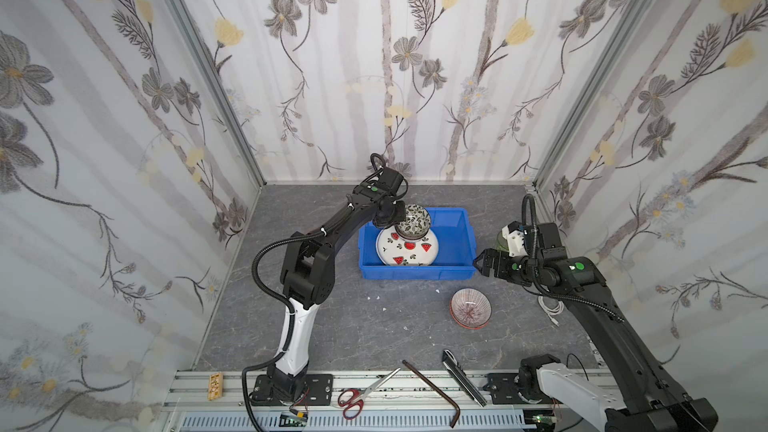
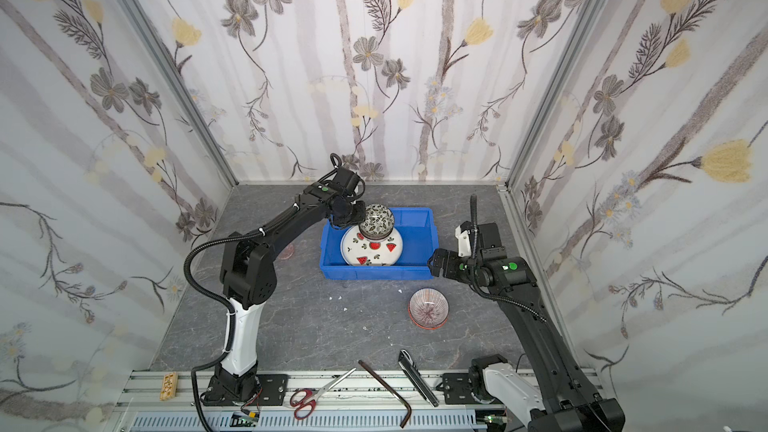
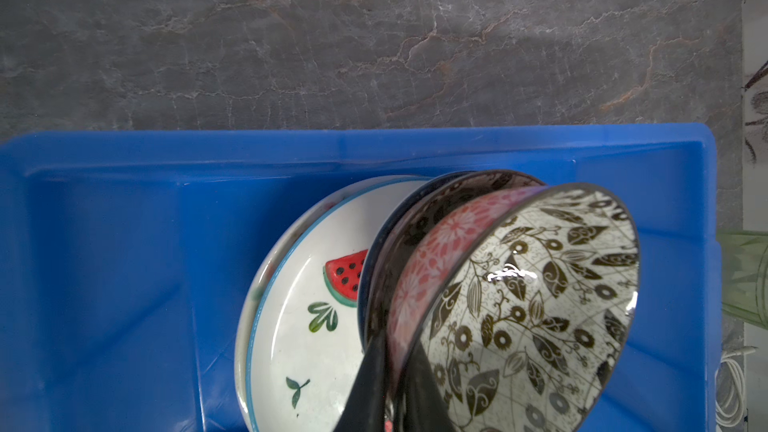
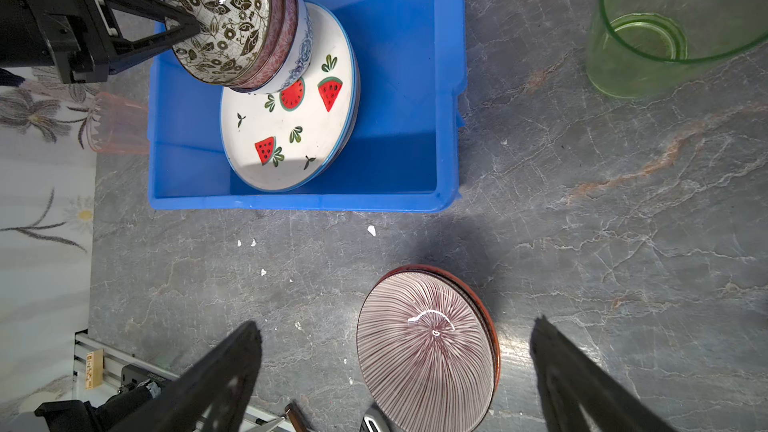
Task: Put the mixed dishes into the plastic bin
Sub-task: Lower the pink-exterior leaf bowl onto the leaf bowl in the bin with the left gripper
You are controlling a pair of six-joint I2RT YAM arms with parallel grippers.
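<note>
Tumblers (image 4: pixel 665 22) (image 4: pixel 118 124) number two outside one bin (image 1: pixel 453 234); left gripper (image 4: pixel 189 27) pinches one leafy bowl (image 4: pixel 224 6), right gripper (image 1: pixel 482 263) gapes empty near one striped bowl (image 4: pixel 424 351).

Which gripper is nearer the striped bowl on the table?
Right. The right gripper hangs open above and behind the striped bowl; the left gripper is farther off over the blue bin, pinching the rim of the black leafy bowl.

In the bright blue rectangular plastic bin (image 1: pixel 415 273), left half: round white watermelon-print plate (image 1: pixel 415 257), nested patterned bowls (image 4: pixel 286 39) on it, black leafy ceramic bowl (image 1: pixel 412 218) uppermost. Before the bin, rightward: round striped ceramic bowl (image 1: pixel 471 308). Right of the bin: green clear tumbler (image 4: pixel 665 22). Left of it: pink clear tumbler (image 4: pixel 116 122).
</note>
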